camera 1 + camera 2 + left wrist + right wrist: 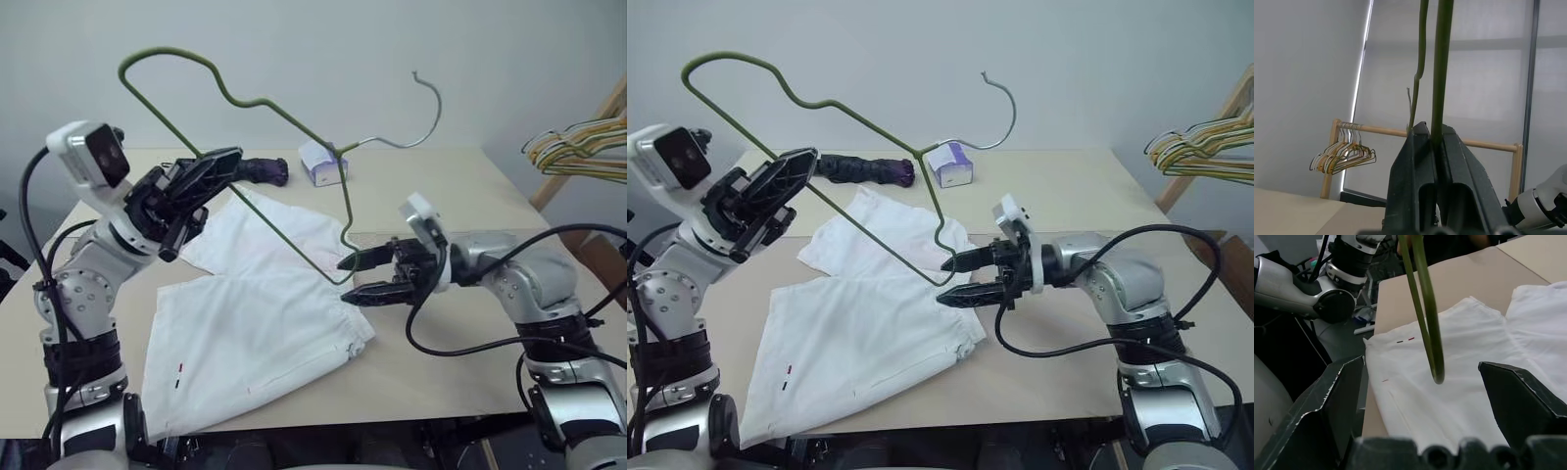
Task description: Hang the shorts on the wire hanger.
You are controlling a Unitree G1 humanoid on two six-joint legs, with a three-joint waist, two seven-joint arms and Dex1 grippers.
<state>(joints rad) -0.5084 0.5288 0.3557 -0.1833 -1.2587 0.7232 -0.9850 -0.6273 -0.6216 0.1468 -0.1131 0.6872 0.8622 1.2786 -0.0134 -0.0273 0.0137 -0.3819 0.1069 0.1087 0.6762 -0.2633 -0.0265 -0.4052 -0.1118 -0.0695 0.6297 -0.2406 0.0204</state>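
Note:
The white shorts (255, 313) lie flat on the beige table (470, 362), with a tiny red-and-dark mark (178, 374) near the front hem. My left gripper (233, 157) is shut on the wire hanger (344, 201), a thin olive-grey wire held tilted above the shorts with its hook toward the back right. In the left wrist view the fingers (1415, 161) pinch the wire (1442, 73). My right gripper (343, 278) stands open at the shorts' right edge. The hanger's low bend (1430, 333) hangs in the gap between its fingers, above the cloth (1474, 357).
A bunch of coloured hangers (578, 147) hangs on a wooden rack at the right. A small white-and-purple box (321, 164) and a dark purple object (263, 171) lie at the table's back. Bare table shows right of the shorts.

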